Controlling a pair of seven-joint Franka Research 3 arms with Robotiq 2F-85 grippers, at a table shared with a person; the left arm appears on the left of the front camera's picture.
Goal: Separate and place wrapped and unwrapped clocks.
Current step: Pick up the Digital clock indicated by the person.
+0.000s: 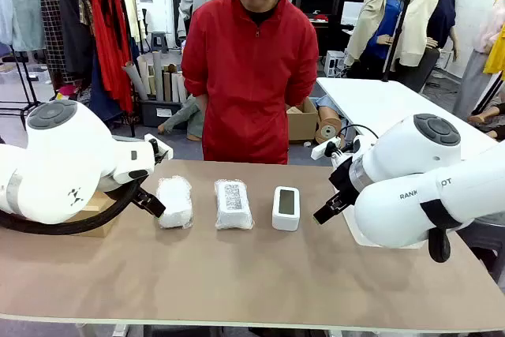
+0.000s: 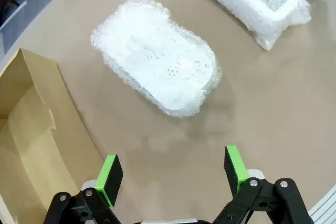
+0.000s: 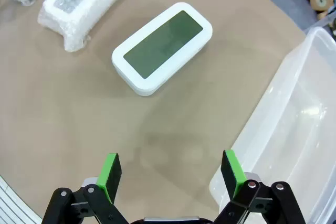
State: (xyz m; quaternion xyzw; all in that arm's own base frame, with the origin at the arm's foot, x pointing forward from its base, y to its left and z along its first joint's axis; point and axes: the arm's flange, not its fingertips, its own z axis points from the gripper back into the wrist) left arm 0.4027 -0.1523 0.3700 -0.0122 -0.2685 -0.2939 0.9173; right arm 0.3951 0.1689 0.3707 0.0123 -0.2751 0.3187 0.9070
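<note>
Left gripper [image 2: 173,167] open-jawed, empty, by cardboard box [image 2: 31,129]; right gripper [image 3: 170,167] likewise, by clear bin [image 3: 294,119]. Between: plain wrapped clock [image 2: 157,59], labelled wrapped clock [image 1: 233,203], bare clock [image 3: 163,45].

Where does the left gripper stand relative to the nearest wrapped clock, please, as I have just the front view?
Observer: The left gripper is open, short of the plain wrapped clock and not touching it.
Operator: What sits beside that gripper?
Observer: An open cardboard box, at the table's edge.
Operator: And on the right arm's side?
Observer: The right gripper is open too, the bare clock lies ahead of it, and a clear plastic bin stands alongside.
</note>
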